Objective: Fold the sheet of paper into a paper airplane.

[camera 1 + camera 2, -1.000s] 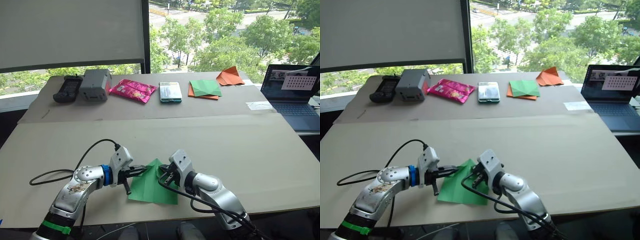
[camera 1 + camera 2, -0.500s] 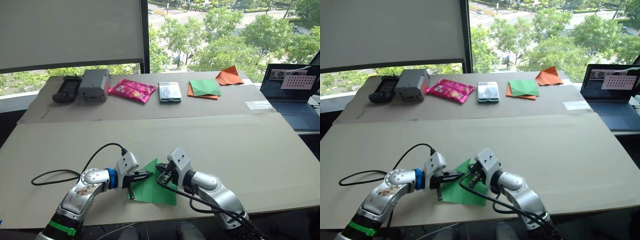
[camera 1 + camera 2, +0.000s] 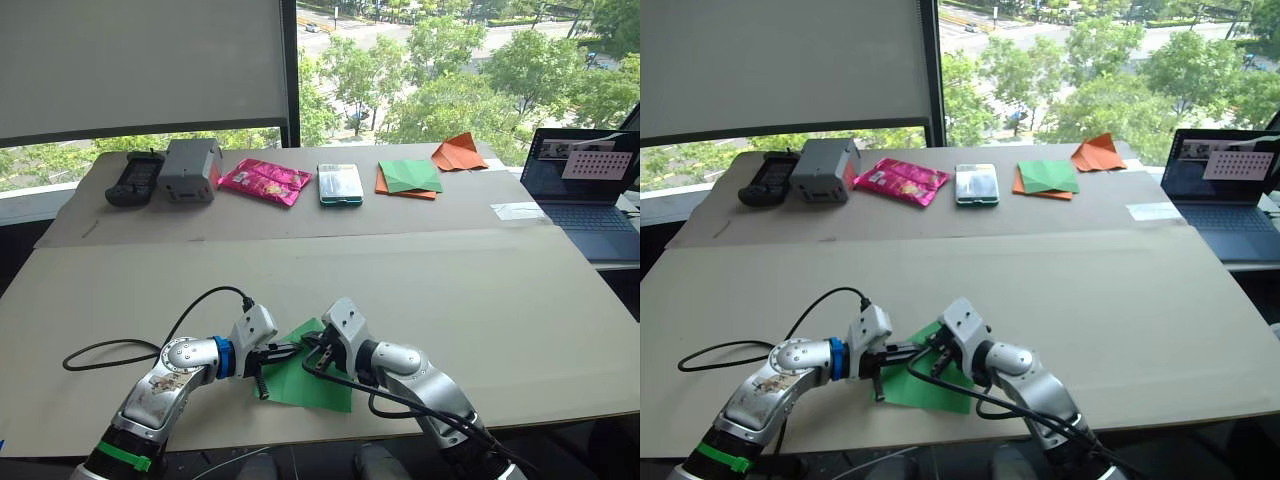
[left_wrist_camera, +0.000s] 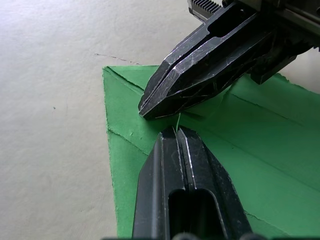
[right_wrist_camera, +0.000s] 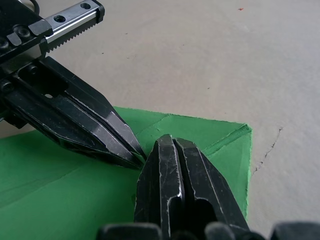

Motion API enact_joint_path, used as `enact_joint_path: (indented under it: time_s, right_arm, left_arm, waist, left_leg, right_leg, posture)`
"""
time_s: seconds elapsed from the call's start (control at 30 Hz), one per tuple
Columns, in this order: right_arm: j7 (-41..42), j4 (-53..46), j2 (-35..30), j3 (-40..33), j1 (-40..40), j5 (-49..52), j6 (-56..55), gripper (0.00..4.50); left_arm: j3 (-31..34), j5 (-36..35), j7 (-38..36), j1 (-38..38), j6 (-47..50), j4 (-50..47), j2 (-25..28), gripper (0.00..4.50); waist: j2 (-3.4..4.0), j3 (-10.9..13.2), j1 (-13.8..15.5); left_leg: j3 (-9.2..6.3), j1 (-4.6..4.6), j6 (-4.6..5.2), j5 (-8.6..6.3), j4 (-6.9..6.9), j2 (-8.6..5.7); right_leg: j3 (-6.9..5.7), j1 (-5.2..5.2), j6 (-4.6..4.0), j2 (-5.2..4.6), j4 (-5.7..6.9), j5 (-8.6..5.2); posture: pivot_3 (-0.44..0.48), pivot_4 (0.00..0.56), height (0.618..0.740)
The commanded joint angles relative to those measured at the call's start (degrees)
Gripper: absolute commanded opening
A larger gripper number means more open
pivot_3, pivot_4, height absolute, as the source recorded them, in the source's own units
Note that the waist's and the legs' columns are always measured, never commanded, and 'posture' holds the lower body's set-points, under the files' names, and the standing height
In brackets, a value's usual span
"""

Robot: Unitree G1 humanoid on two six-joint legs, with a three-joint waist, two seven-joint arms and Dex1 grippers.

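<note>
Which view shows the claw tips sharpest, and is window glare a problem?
Left wrist view: both shut claws are crisp on the sheet of paper, creases readable. Left eye view: left claw and right claw are small; the window is bright, but the table isn't washed out.

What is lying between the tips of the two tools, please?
Only the green sheet: in the left wrist view, the left tool and right tool nearly meet tip to tip over a crease, both shut.

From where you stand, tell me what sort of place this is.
Probably an upper-floor office or lab workspace. A big window looks down on treetops and a road, an open laptop sits at the table's right edge, and a pink packet lies among other gear along the far side.
</note>
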Motion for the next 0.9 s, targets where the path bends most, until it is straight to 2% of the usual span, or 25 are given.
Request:
enact_joint_path:
  time_s: [0.03, 0.13, 0.27, 0.4, 0.5, 0.53, 0.73, 0.77, 0.9]
  right_arm:
    - [0.34, 1.78, -0.05, 0.54, 0.25, -0.35, -1.06, 0.0]
    - [0.31, 2.4, 0.23, 0.53, 0.17, -0.19, -0.9, 0.0]
    - [0.26, 3.09, 0.15, 0.64, 0.27, -0.45, -0.98, 0.0]
    - [0.26, 3.03, 0.03, 0.61, 0.23, -0.53, -0.94, 0.0]
    - [0.32, 2.91, -0.18, 0.4, 0.22, -0.48, -0.88, 0.0]
    - [0.34, 2.74, -0.31, 0.34, 0.34, -0.47, -0.91, 0.0]
    - [0.25, 2.7, -0.52, 0.27, 0.43, -0.6, -1.12, 0.0]
    - [0.22, 2.58, -0.51, 0.27, 0.44, -0.6, -1.09, 0.0]
    - [-0.02, 2.22, -0.4, 0.47, 0.43, -0.72, -0.98, 0.0]
  left_arm:
    - [-0.02, 0.7, -0.24, 0.37, -0.05, -0.68, 0.65, 0.02]
    - [0.23, 0.45, -0.3, 0.49, 0.03, -0.85, 0.73, 0.02]
    - [2.49, -2.45, -1.16, 0.22, 2.44, -2.3, 1.51, 1.14]
    - [5.61, -5.96, -2.27, -0.93, 6.17, -3.5, 3.13, 2.48]
    - [8.21, -8.75, -2.86, -2.94, 8.39, -2.84, 3.4, 2.48]
    - [8.7, -9.06, -2.62, -4.05, 8.66, -2.08, 3.02, 2.26]
    - [5.93, -7.16, -2.56, -9.22, 6.74, 3.31, -0.7, 0.24]
    - [4.98, -6.31, -2.55, -9.85, 6.24, 4.28, -1.31, 0.03]
    - [1.79, -1.88, -0.78, -12.21, 3.38, 9.06, -3.86, 0.03]
  waist:
    - [0.0, -0.02, -0.01]
    - [0.0, -0.05, -0.03]
    - [0.0, -0.05, -0.05]
    - [0.01, -0.04, -0.06]
    - [-0.03, -0.03, 0.02]
    - [-0.05, -0.03, 0.06]
    - [-0.02, -0.06, 0.04]
    - [-0.02, -0.07, 0.04]
    - [-0.05, -0.09, 0.04]
  left_leg:
    - [0.0, 0.0, 0.0, 0.0, 0.0, 0.0]
    - [0.0, 0.02, 0.0, 0.0, 0.0, 0.0]
    - [0.0, 0.02, 0.0, 0.0, 0.0, 0.0]
    - [0.0, 0.03, 0.0, 0.0, 0.0, 0.0]
    - [0.0, 0.03, 0.0, 0.0, 0.0, 0.0]
    - [0.0, 0.03, 0.0, 0.0, 0.01, 0.0]
    - [0.0, 0.03, 0.0, 0.0, 0.03, -0.01]
    - [0.0, 0.03, 0.01, 0.01, 0.03, -0.02]
    - [-0.01, 0.03, 0.02, 0.01, 0.04, -0.02]
  right_leg:
    - [0.0, 0.0, 0.0, 0.0, 0.0, 0.0]
    - [0.0, 0.01, 0.0, 0.0, 0.01, 0.0]
    - [0.0, 0.01, 0.0, 0.0, 0.04, 0.0]
    - [0.0, -0.01, 0.0, 0.0, 0.11, 0.0]
    - [0.0, -0.02, 0.0, 0.0, 0.1, 0.0]
    - [0.0, -0.01, 0.0, 0.0, 0.11, 0.0]
    - [-0.01, 0.02, 0.0, 0.01, 0.1, 0.0]
    - [-0.01, 0.03, 0.01, 0.01, 0.12, 0.0]
    - [-0.01, 0.03, 0.01, 0.04, 0.17, 0.01]
  posture:
    - [0.0, 0.15, 0.74]
    - [0.0, 0.15, 0.74]
    - [0.0, 0.15, 0.74]
    - [0.0, 0.15, 0.74]
    - [0.0, 0.15, 0.74]
    - [0.0, 0.15, 0.74]
    - [0.0, 0.15, 0.74]
    - [0.0, 0.15, 0.74]
    - [0.0, 0.15, 0.74]
